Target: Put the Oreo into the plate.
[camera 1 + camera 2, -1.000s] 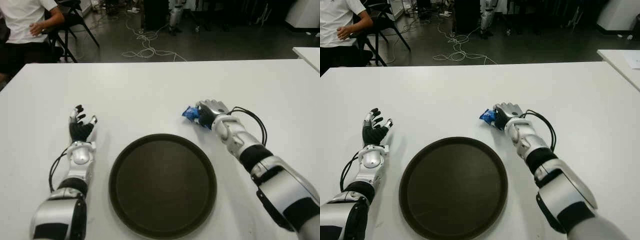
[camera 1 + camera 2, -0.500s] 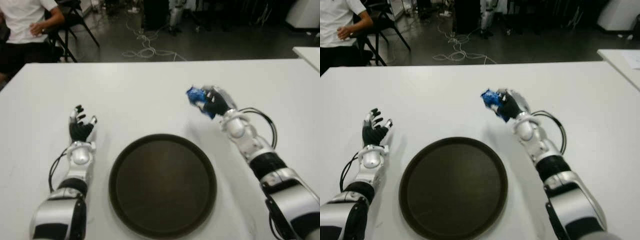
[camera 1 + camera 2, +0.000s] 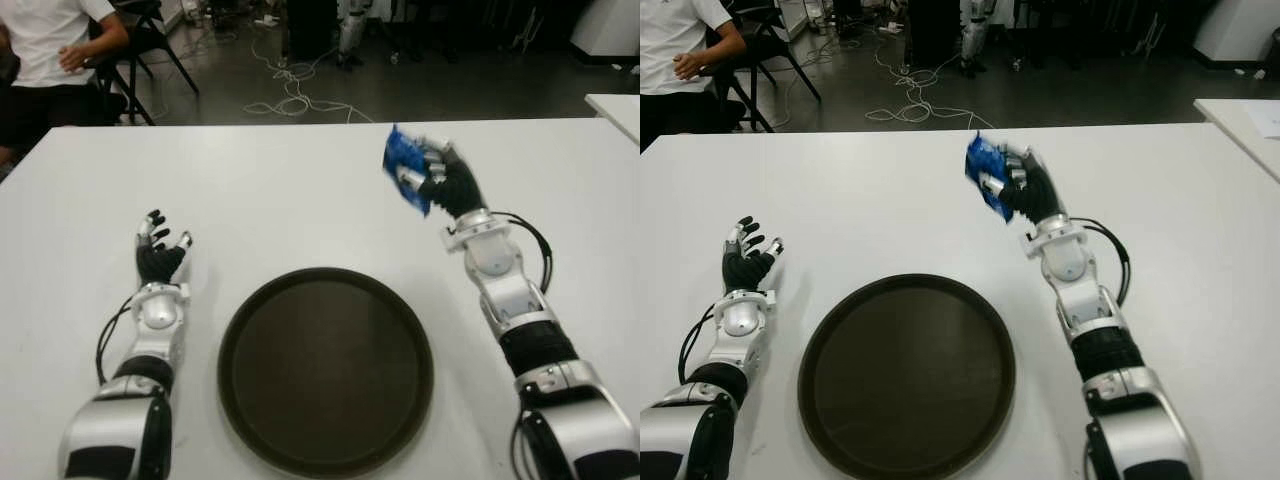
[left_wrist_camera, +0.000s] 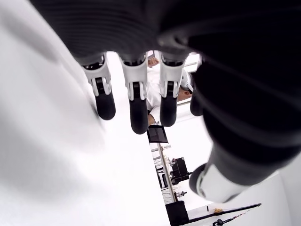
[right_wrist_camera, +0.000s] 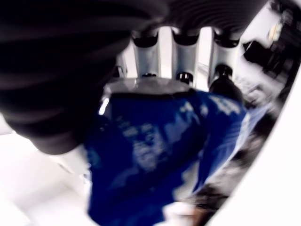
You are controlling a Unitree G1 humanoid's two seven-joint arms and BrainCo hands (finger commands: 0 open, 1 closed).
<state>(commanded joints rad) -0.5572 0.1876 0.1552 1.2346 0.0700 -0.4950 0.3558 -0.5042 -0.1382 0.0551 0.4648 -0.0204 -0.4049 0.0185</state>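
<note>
Right robot hand (image 3: 440, 178): upper right of the frame, raised above the table (image 3: 300, 200), fingers curled around the Oreo.
Oreo (image 3: 404, 168): blue packet, held up beyond the plate's far right edge.
Plate (image 3: 326, 370): dark, round, lower centre.
Left robot hand (image 3: 160, 255): left of plate, fingers spread.

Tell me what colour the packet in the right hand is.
Blue with pale print; the packet shows best in the right wrist view, gripped by the right hand.
</note>
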